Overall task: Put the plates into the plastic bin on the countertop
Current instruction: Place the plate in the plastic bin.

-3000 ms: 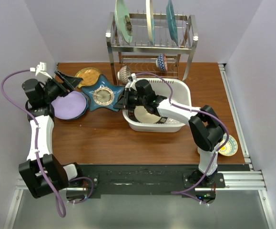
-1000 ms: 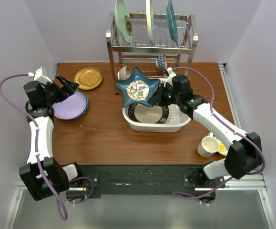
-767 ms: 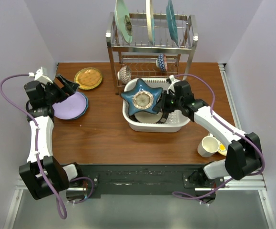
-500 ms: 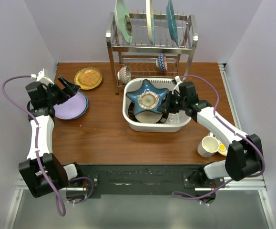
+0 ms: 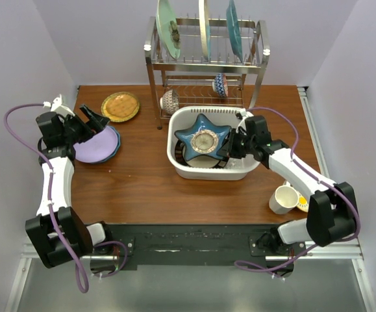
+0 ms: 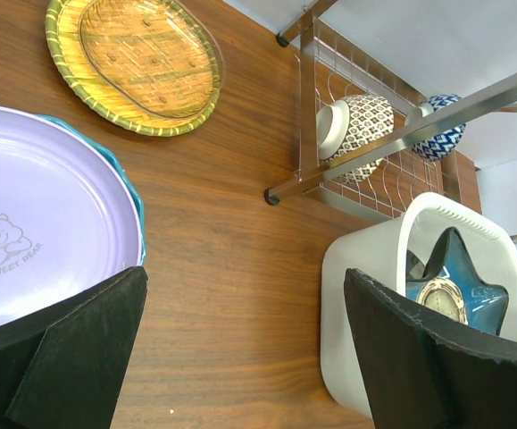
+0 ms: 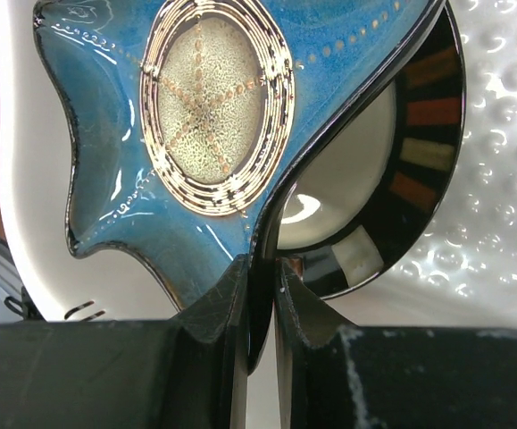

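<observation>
- Star plate [image 5: 204, 138]: centre frame, inside the plastic bin [image 5: 204, 173], overlapping a black-rimmed plate [image 7: 423, 116]; right pincer [image 7: 260, 268] clamps its edge.
- Risk: released before it settles, it may slide, clatter or chip.
- Left pincer [image 6: 245, 304]: spread wide, empty, above the lavender plate [image 6: 35, 223] on the worktop [image 5: 142, 188], left of frame.

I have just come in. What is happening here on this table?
The right claw is shut on one tip of the blue star-shaped plate, holding it inside the white plastic bin, over a dark-rimmed plate that lies there. The left claw hangs open by the lavender plate on the countertop. An amber plate lies beside it.
</observation>
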Robot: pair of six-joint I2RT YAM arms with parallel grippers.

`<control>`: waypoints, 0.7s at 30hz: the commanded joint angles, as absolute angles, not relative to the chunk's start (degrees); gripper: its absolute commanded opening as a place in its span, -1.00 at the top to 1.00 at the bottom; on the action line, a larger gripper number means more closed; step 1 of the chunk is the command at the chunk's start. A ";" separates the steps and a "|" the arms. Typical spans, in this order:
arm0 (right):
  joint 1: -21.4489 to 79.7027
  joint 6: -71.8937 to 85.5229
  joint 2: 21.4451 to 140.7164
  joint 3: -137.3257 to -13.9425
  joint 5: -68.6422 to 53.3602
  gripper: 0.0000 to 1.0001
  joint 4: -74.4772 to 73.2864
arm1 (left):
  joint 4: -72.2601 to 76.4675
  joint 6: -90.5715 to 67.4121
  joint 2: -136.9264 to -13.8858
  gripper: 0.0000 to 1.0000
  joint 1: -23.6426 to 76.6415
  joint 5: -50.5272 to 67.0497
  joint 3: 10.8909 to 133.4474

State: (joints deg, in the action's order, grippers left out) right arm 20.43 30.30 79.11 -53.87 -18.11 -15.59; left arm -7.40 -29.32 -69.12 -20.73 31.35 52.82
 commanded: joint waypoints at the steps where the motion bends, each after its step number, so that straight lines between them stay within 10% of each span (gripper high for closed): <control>1: 19.95 30.32 79.27 -54.49 -23.03 1.00 -5.10 | -5.36 -28.04 -69.17 -0.93 -21.01 32.43 52.56; 21: 19.78 30.50 86.48 -54.58 -25.14 1.00 -5.71 | -4.92 -28.12 -70.31 -0.93 -21.09 32.52 52.29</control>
